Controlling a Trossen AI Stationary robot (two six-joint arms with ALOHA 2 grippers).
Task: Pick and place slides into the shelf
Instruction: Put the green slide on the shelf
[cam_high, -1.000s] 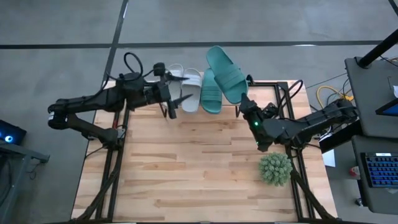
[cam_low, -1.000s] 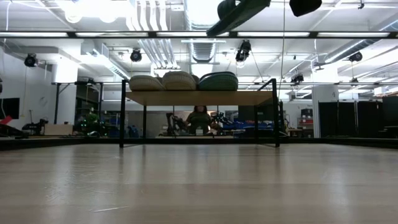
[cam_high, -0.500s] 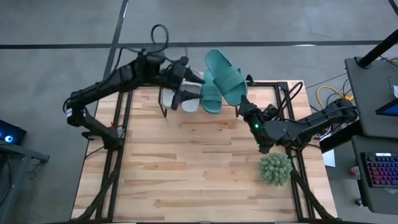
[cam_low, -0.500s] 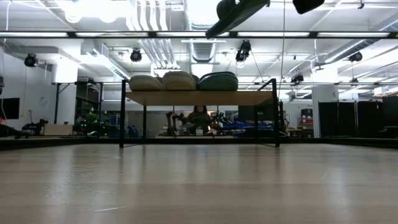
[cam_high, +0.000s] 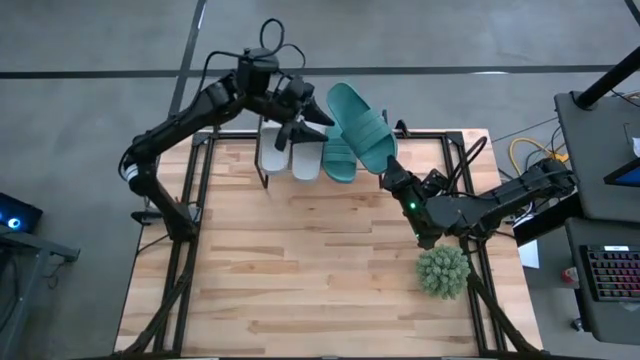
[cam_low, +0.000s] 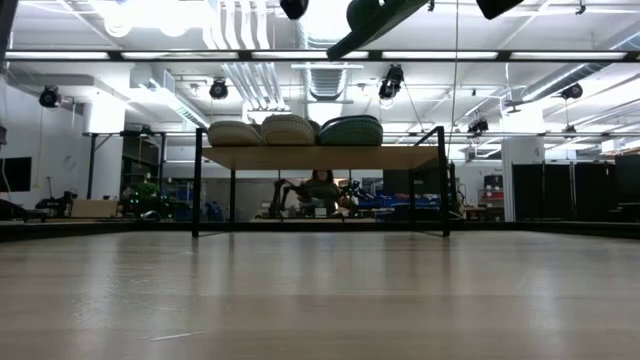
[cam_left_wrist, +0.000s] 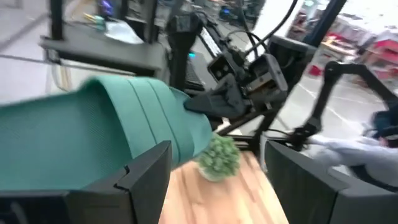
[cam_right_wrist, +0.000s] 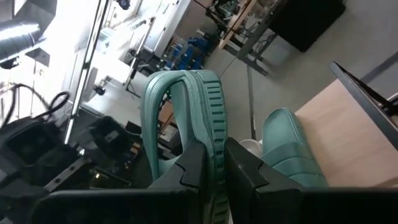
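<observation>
My right gripper (cam_high: 392, 176) is shut on a teal slide (cam_high: 360, 124), held high above the shelf (cam_low: 320, 157); the slide also shows in the low view (cam_low: 385, 20). Two pale slides (cam_high: 275, 156) (cam_high: 307, 158) and the other teal slide (cam_high: 340, 160) lie side by side on the shelf's top. My left gripper (cam_high: 303, 112) is open and raised beside the held slide's heel end; in the left wrist view (cam_left_wrist: 214, 180) the slide (cam_left_wrist: 106, 130) lies close before one finger. Whether it touches, I cannot tell. My right gripper pinches the toe end of the teal slide's sole (cam_right_wrist: 211, 149) between its two fingers. The fingers come from the table's near right, about level, along the slide. The slide is lifted clear above the shelf, tilted, its heel pointing to the far left.
A spiky green plant ball (cam_high: 442, 270) sits on the table near its right edge, beside my right arm. The shelf stands at the table's far edge. A person sits in the room beyond the shelf (cam_low: 320, 190). The near half of the tabletop (cam_high: 300, 280) is bare wood.
My left gripper has gone from beside the pale slides toward the far edge and the right, up to the heel of the held teal slide, turning toward it. My right gripper has kept its hold; the slide has shifted slightly toward the near left.
</observation>
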